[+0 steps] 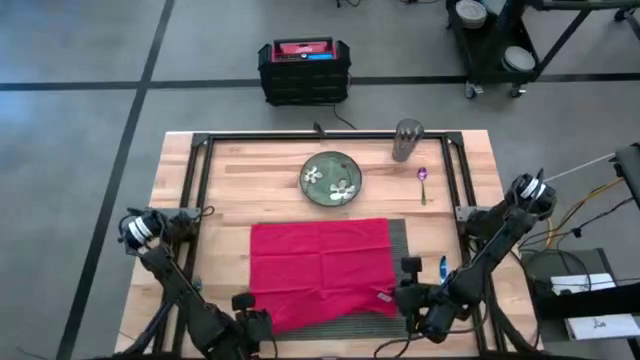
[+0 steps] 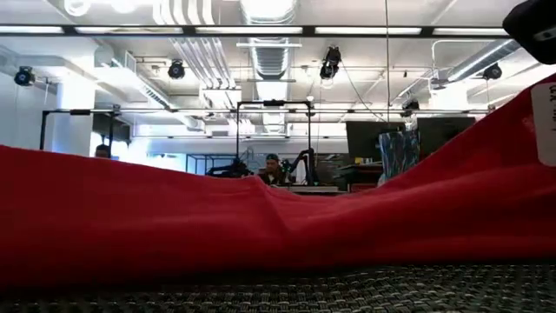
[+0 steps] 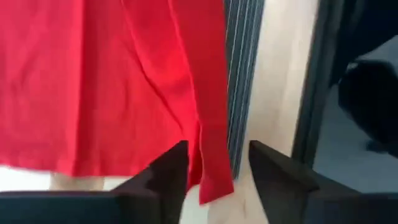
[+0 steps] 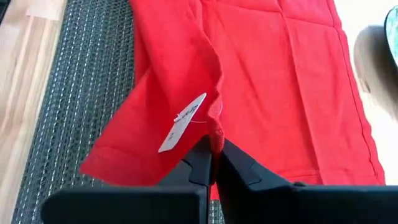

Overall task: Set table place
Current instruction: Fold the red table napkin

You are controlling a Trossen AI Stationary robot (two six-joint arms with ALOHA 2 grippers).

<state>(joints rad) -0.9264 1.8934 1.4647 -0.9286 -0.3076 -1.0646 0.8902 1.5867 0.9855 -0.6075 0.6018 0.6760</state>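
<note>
A red cloth napkin (image 1: pixel 320 265) lies spread over the dark grey ribbed placemat (image 1: pixel 399 235) on the near half of the wooden table (image 1: pixel 220 170). My right gripper (image 1: pixel 400 297) is shut on the napkin at its near right corner, beside a white tag (image 4: pixel 182 122), and the low view shows that side of the napkin (image 2: pixel 486 174) raised above the placemat (image 2: pixel 347 296). My left gripper (image 3: pixel 217 149) is open at the near left corner, with the napkin's corner tip (image 3: pixel 213 186) between its fingers. My right gripper pinches the napkin's edge (image 4: pixel 216 127) between its two fingers, right next to the white tag at the near right corner. That corner is lifted off the placemat, and the rest of the cloth slopes down onto it. Whether my left gripper's fingers (image 3: pixel 168 171) touch the napkin's corner, I cannot tell.
A green flowered plate (image 1: pixel 331 178) sits beyond the placemat at the table's middle. A metal cup (image 1: pixel 406 140) stands at the far right and a purple spoon (image 1: pixel 423 183) lies near it. Black rails (image 1: pixel 200 180) frame the table. A black crate (image 1: pixel 303 70) stands on the floor behind.
</note>
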